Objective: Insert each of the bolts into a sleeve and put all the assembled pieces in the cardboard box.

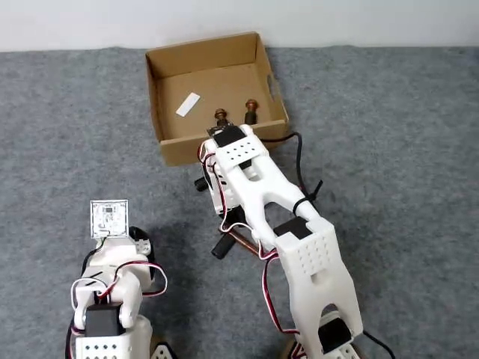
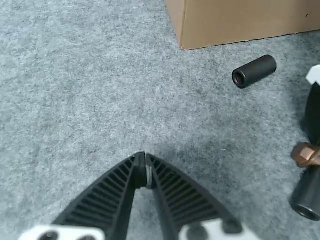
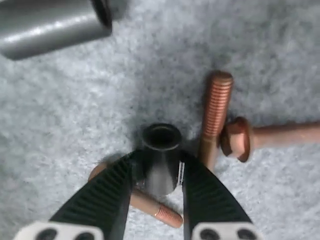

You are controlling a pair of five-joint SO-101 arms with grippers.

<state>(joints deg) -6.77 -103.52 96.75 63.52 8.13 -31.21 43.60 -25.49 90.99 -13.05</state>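
Clamping a black sleeve [image 3: 161, 150] between the right fingers [image 3: 110, 192], beside a copper bolt [image 3: 215, 115]; holding the left fingers [image 2: 112, 192] shut above the tabletop [image 2: 75, 75].

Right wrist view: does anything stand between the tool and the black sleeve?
Nothing visible does. The right tool has the sleeve between its fingers; a bolt lies beside the sleeve, not in between.

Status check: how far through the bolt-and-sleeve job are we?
Done: two copper bolts in dark sleeves seemingly stand in the open cardboard box. In hand: the right tool grips a black cylindrical sleeve whose hole looks empty. Remaining: three loose copper bolts beside it, plus two other black sleeves on the grey carpet.
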